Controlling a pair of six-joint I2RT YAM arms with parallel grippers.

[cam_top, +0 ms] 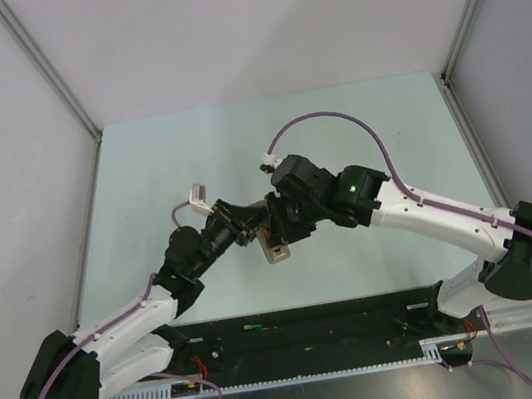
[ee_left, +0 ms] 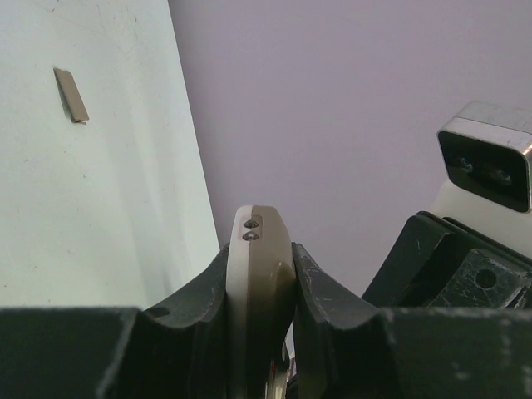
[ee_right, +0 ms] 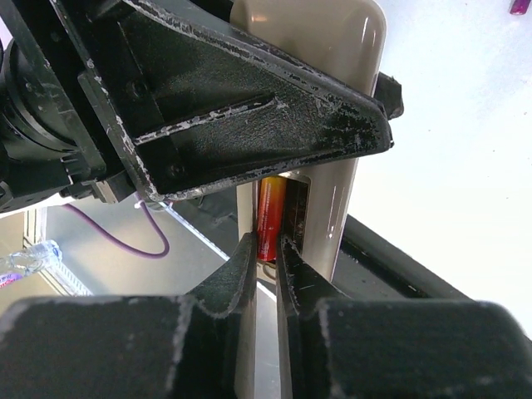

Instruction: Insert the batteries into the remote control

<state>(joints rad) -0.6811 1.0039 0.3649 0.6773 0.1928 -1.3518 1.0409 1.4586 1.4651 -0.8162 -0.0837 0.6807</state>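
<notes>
The remote control (cam_top: 276, 251) is held off the table at the centre, back side up. My left gripper (cam_top: 250, 230) is shut on its edges; in the left wrist view the pale remote (ee_left: 259, 274) stands clamped between the black fingers (ee_left: 332, 291) of the left gripper (ee_left: 260, 249). In the right wrist view the remote's (ee_right: 353, 166) open battery bay holds a red battery (ee_right: 271, 212). My right gripper (ee_right: 266, 248) is nearly shut beside the battery's lower end. The other batteries are not clearly in view.
The small flat grey cover piece (ee_left: 71, 95) lies on the pale green table (cam_top: 378, 141) at the left of the left wrist view. A small purple object (ee_right: 519, 7) shows at the top right corner of the right wrist view. A black rail (cam_top: 327, 326) runs along the near edge.
</notes>
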